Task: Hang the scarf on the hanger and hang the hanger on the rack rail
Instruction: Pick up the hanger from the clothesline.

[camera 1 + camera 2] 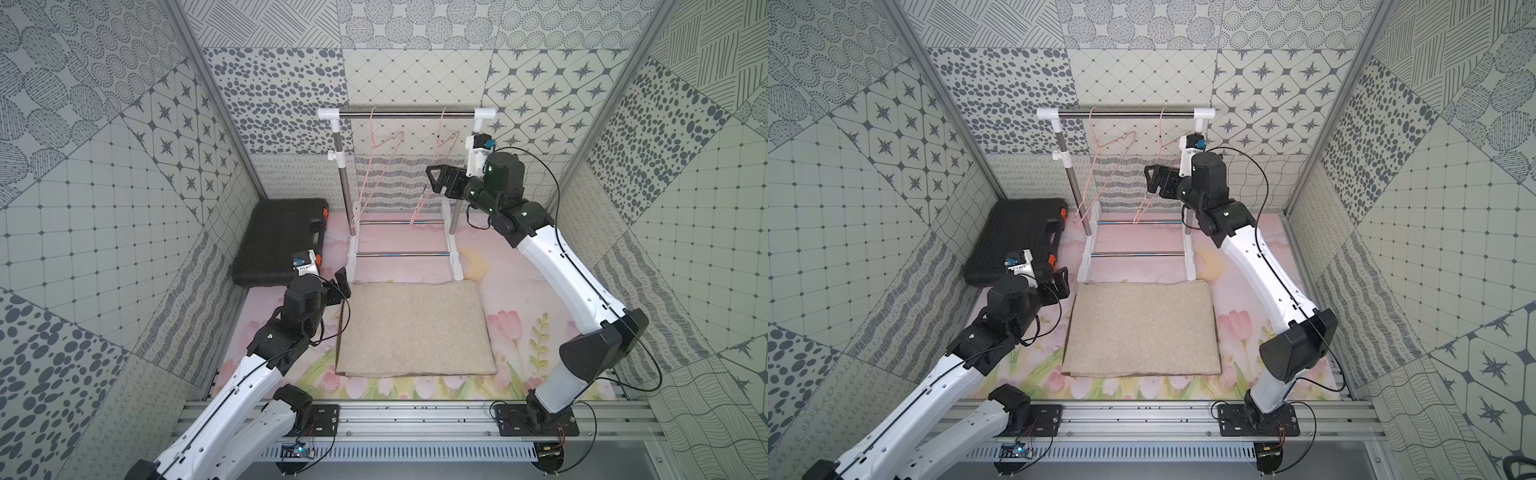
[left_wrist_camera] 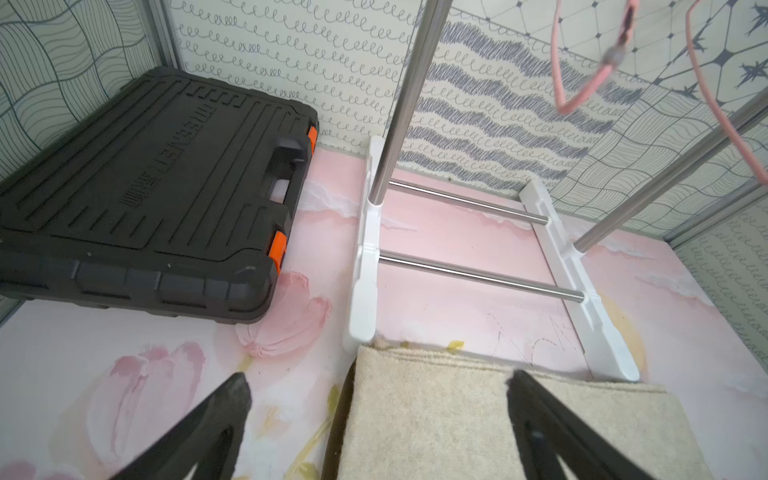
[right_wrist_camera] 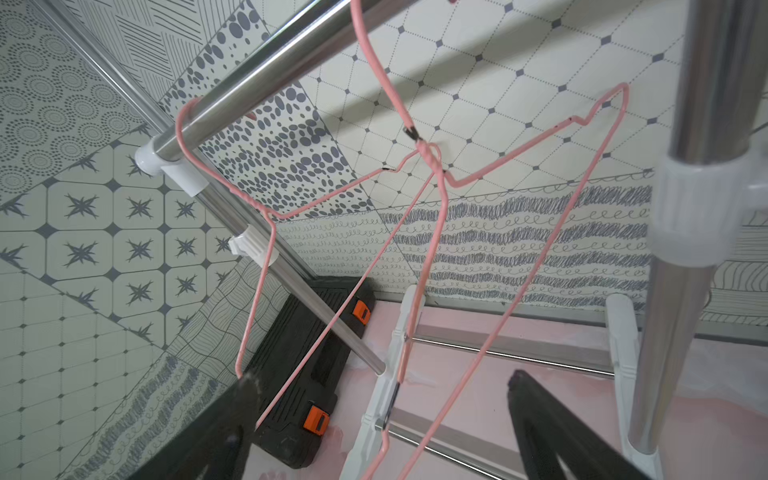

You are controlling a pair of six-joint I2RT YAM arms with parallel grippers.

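My right tool [image 1: 434,180], jaws spread wide, hovers raised beside a thin pink wire hanger [image 3: 428,150] on the steel-railed white clothes rack [image 1: 409,113]. A second pink wire hanger [image 3: 270,220] hangs further along. My left tool [image 1: 338,286], equally wide apart and gripping nothing, is raised near the far left corner of the folded beige fleecy scarf [image 1: 413,328]. The scarf lies flat on the pink floral surface [image 1: 494,291] before the rack. A black plastic toolcase [image 1: 278,241] lies left.

Beige scarf [image 1: 415,328]; pink hangers [image 3: 430,151]; black case [image 1: 278,241], orange latches [image 2: 277,249]; pink floral tabletop [image 1: 511,299].
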